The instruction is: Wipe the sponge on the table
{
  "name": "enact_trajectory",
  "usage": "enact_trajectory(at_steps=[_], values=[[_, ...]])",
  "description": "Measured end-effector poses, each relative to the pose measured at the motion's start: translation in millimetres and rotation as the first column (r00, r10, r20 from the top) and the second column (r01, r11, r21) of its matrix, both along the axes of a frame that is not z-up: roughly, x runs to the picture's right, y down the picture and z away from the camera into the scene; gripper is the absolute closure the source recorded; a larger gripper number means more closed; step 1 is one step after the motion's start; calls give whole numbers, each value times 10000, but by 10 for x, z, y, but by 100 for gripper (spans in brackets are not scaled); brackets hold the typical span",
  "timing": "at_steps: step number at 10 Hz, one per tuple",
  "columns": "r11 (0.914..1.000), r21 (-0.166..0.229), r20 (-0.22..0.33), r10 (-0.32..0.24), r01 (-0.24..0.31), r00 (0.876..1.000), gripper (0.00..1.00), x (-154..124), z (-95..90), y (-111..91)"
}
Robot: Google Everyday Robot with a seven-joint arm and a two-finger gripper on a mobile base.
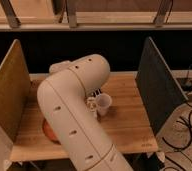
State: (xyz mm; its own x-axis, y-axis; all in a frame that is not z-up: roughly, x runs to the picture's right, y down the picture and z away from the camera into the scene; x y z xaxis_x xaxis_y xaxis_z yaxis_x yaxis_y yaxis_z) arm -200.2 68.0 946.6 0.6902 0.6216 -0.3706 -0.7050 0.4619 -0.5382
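The closed tool is hidden behind the arm (74, 100) over the table (126, 122); a wiping sweep there could topple the pale cup (103, 103) alongside.

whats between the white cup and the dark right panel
Only bare table separates white cup from dark panel, per the camera view. The gripper, shut, is hidden behind the arm.
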Motion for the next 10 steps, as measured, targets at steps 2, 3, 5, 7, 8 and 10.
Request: enact_trajectory(at_steps=[2,3,5,7,8,10], values=[[9999,-119,-277,104,-107,9996,100,197,-103,76],[9997,-120,-716,207,-217,9972,100,415,-134,97],[9996,97,-1273,263,-252,9915,100,670,-86,13],[9985,552,-1803,99,1,9836,100,801,95,-183],[9971,746,-1867,8,134,9824,100,761,181,-268],[9945,1013,-1698,-85,261,9854,100,633,311,-391]])
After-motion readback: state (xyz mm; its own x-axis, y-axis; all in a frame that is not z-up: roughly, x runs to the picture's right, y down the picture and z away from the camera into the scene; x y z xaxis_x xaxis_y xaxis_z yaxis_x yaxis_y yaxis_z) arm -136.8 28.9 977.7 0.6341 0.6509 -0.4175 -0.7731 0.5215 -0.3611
